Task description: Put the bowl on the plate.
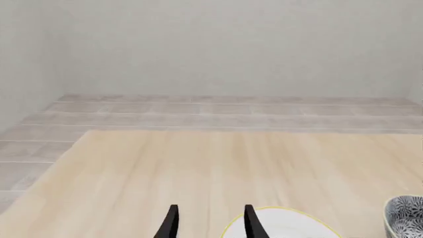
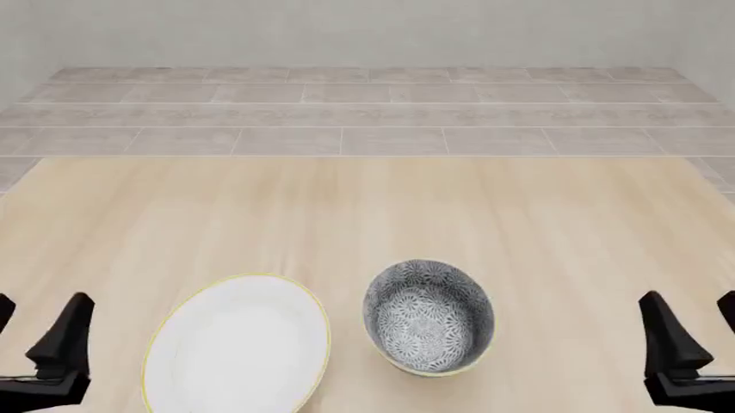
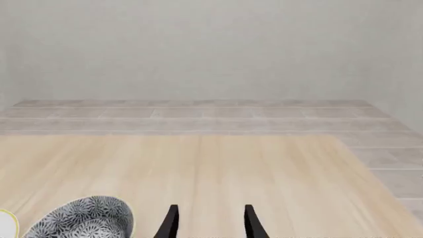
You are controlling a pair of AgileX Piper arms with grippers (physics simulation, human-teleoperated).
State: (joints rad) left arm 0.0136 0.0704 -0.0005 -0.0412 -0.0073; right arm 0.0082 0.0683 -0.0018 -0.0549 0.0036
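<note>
The bowl [image 2: 429, 317], black-and-white floral with a thin yellowish rim, stands upright on the wooden table just right of the plate [image 2: 237, 344], a flat white disc with a yellow rim. The two are side by side, nearly touching. My left gripper [image 2: 40, 331] is at the front left corner, open and empty, well left of the plate. My right gripper [image 2: 689, 331] is at the front right, open and empty, right of the bowl. The left wrist view shows the gripper [image 1: 208, 220], the plate [image 1: 284, 225] and the bowl's edge [image 1: 404, 215]. The right wrist view shows the gripper [image 3: 208, 220] and the bowl [image 3: 86, 218].
The light wooden table [image 2: 367, 215] stretches away beyond the dishes to a tiled floor [image 2: 367, 112] and a pale wall. Nothing else lies on the tabletop.
</note>
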